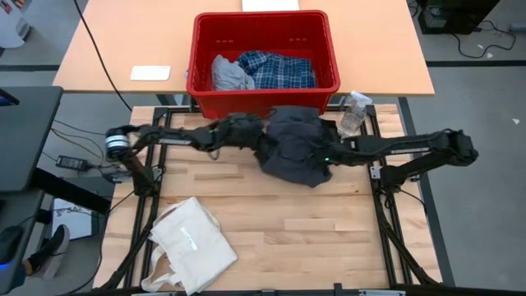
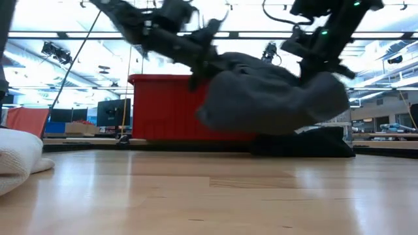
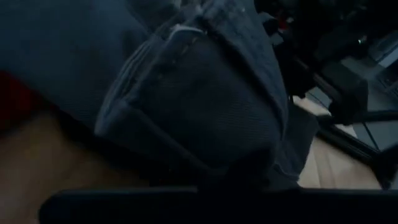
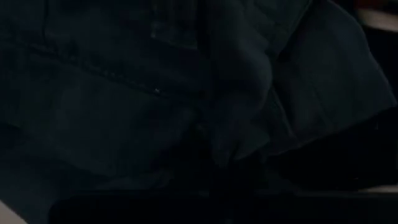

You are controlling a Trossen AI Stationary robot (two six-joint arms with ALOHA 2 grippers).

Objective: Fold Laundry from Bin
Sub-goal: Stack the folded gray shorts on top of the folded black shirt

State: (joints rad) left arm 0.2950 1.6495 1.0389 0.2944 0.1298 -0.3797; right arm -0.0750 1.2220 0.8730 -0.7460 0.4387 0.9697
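Both grippers, the left gripper point(image 1: 261, 140) and the right gripper point(image 1: 322, 154), seemingly clamp a dark grey garment point(image 1: 294, 144) above the table's point(image 1: 271, 222) far edge beside the bin point(image 1: 263, 90); next, spreading it flat.

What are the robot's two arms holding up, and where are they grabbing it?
Both hold one dark grey top, lifted off the table. The left gripper pinches its left edge, the right gripper its right edge.
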